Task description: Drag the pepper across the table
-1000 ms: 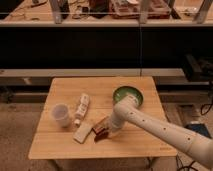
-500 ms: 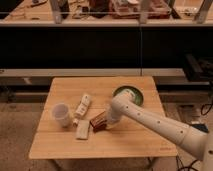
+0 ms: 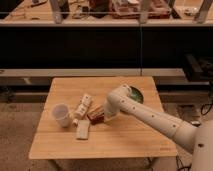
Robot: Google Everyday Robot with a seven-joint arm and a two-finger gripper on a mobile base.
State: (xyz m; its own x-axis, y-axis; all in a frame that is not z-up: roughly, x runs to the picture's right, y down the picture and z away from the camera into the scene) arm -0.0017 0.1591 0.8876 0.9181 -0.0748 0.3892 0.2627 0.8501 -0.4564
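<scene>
The pepper (image 3: 95, 114) is a small reddish-brown thing lying near the middle of the wooden table (image 3: 125, 142). My gripper (image 3: 102, 114) is at the end of the white arm (image 3: 145, 112), which reaches in from the right. It is down at table height, right against the pepper's right side. The gripper hides part of the pepper.
A white cup (image 3: 61, 114) stands at the left. A white bottle-like object (image 3: 83, 106) lies just left of the pepper, and a flat white packet (image 3: 82, 130) lies in front of it. A green bowl (image 3: 136, 94) sits behind the arm at the right. Dark shelving runs behind the table.
The gripper and the pepper have moved together a short way toward the far side of the table and slightly left. The cup has stayed put, but the bottle has shifted slightly and the packet has turned.
</scene>
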